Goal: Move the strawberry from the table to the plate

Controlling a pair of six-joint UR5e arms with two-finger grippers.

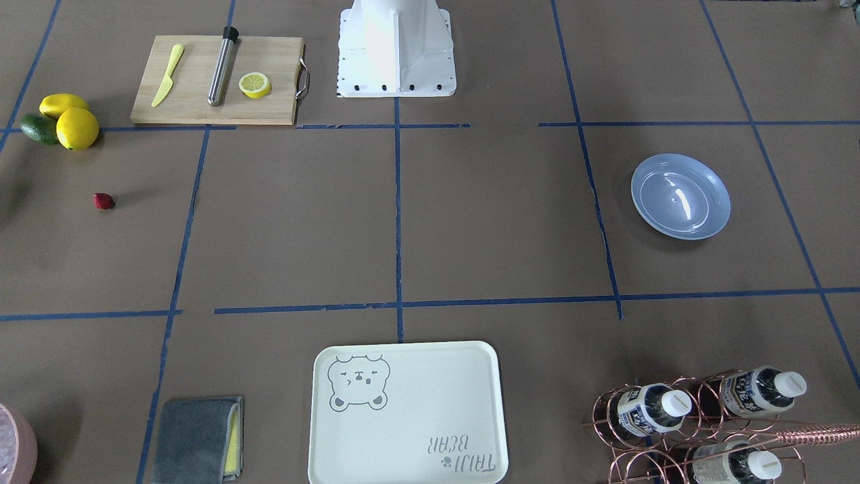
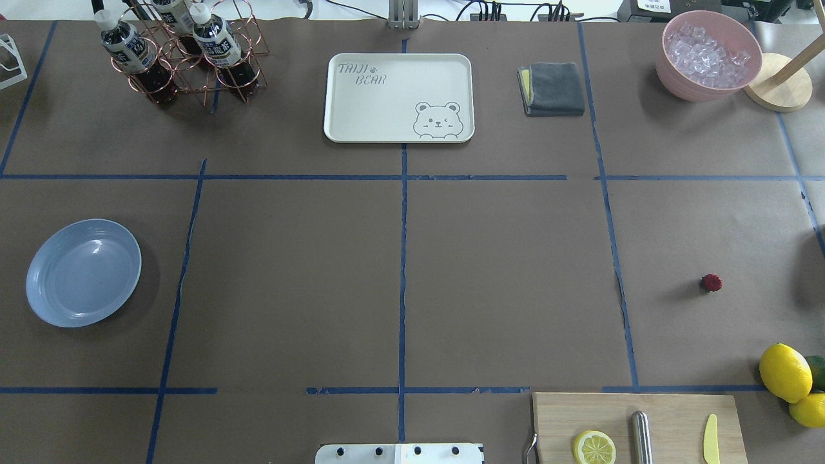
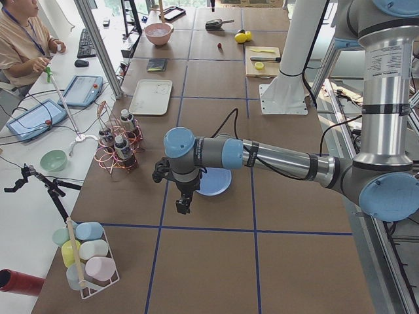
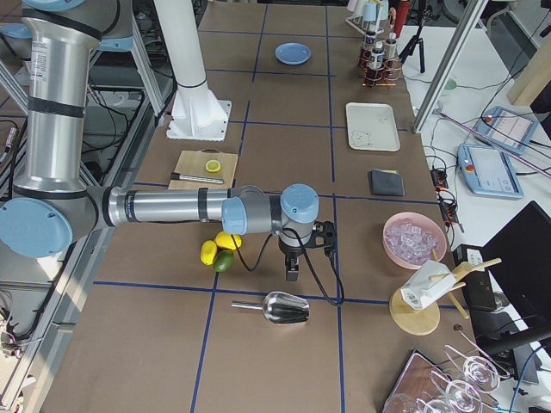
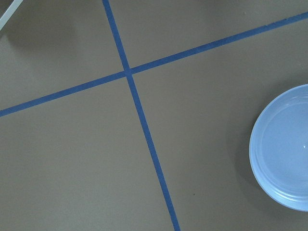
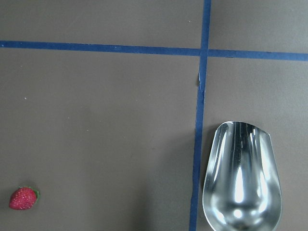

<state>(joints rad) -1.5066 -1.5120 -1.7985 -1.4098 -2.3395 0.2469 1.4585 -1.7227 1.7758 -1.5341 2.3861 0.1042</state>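
While the left gripper [image 3: 182, 207] and right gripper [image 4: 293, 272] are hanging over the matte paper table [image 2: 503, 270], claws apart or together I cannot tell, the bumpy strawberry [image 2: 711, 282] is lying at 3 o'clock, the glossy round plate [image 2: 84, 272] opposite at 9 o'clock.

Seen from overhead, the strawberry [image 2: 711, 282] lies alone on the surface [image 2: 290, 270] at the far right, well apart from the plate [image 2: 83, 272] at the far left. The lemons [image 2: 784, 372] sit nearer the robot, beside the cutting board [image 2: 670, 412]. At the far edge, the tray [image 2: 398, 96] lies between the bottle rack [image 2: 187, 58] and the cloth [image 2: 553, 88].
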